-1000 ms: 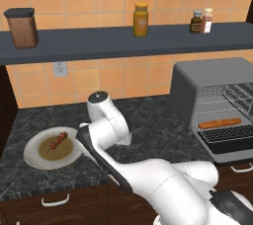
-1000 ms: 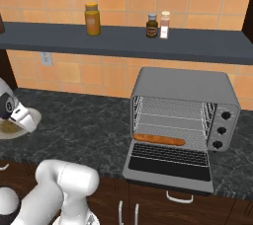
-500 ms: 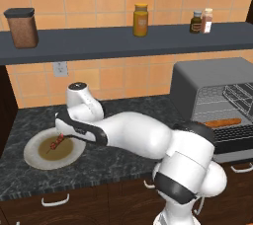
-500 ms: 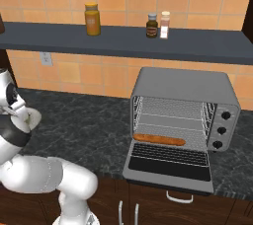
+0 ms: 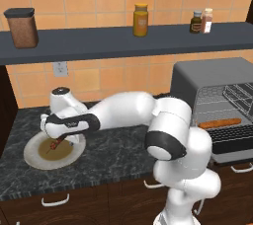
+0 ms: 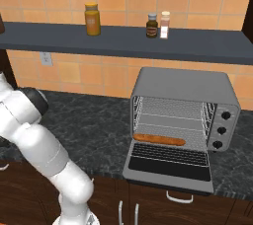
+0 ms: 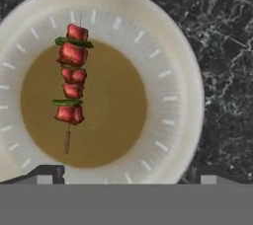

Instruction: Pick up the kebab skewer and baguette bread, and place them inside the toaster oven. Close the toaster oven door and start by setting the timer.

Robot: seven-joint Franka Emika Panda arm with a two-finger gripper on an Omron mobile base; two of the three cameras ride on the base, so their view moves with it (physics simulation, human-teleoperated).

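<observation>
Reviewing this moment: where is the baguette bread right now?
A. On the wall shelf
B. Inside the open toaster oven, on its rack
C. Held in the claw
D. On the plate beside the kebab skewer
B. The baguette bread lies on the rack inside the toaster oven, whose door hangs open, while only the kebab skewer is on the plate.

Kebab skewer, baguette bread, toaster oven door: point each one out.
kebab skewer [image 7: 72, 80], hand view, on a middle red chunk.
baguette bread [image 6: 159, 140], right base view, mid-loaf, on the oven rack.
toaster oven door [image 6: 168, 166], right base view, centre of the lowered glass panel.
</observation>
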